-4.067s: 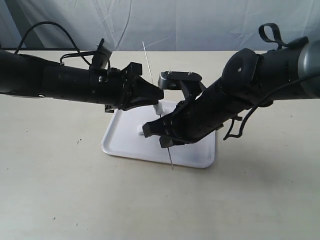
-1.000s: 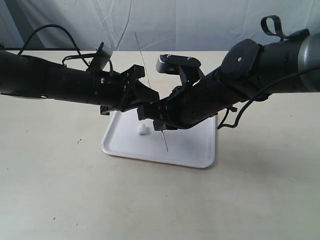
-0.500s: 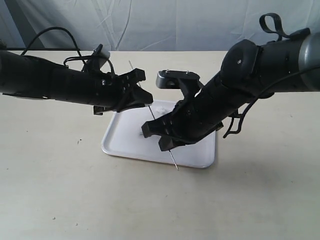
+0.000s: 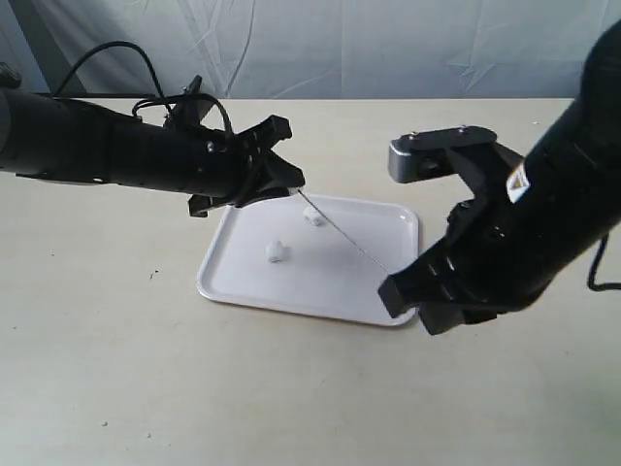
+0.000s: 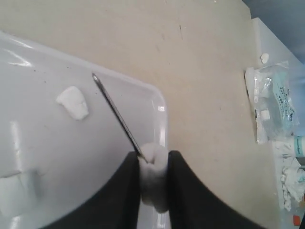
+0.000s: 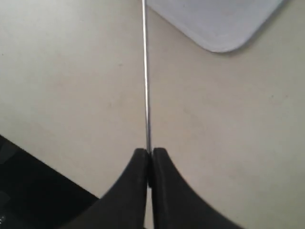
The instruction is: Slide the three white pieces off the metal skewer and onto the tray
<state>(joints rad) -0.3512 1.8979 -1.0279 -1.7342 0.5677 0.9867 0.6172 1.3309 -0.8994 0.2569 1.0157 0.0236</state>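
My left gripper (image 4: 291,184) (image 5: 154,154) is shut on one white piece (image 5: 155,179), held above the far left corner of the white tray (image 4: 291,289) (image 5: 71,152). The thin metal skewer (image 4: 344,235) (image 5: 116,114) meets that piece at the fingertips; whether it still runs through it I cannot tell. It slants down over the tray to my right gripper (image 4: 393,286) (image 6: 149,151), which is shut on its other end (image 6: 147,86) beyond the tray's near right corner (image 6: 214,19). Two more white pieces (image 4: 277,252) (image 4: 315,217) (image 5: 72,102) lie loose on the tray.
Off the tray in the left wrist view lie a clear plastic bag (image 5: 274,102) of white bits, a stray white bit (image 5: 263,58) and crumpled tissue (image 5: 290,186). The beige table (image 4: 146,369) surrounds the tray, with a pale cloth backdrop (image 4: 388,39) behind.
My right gripper has pulled the skewer down and to the right, out past the tray's corner. A second white piece now lies on the tray. The left gripper has stayed nearly in place.
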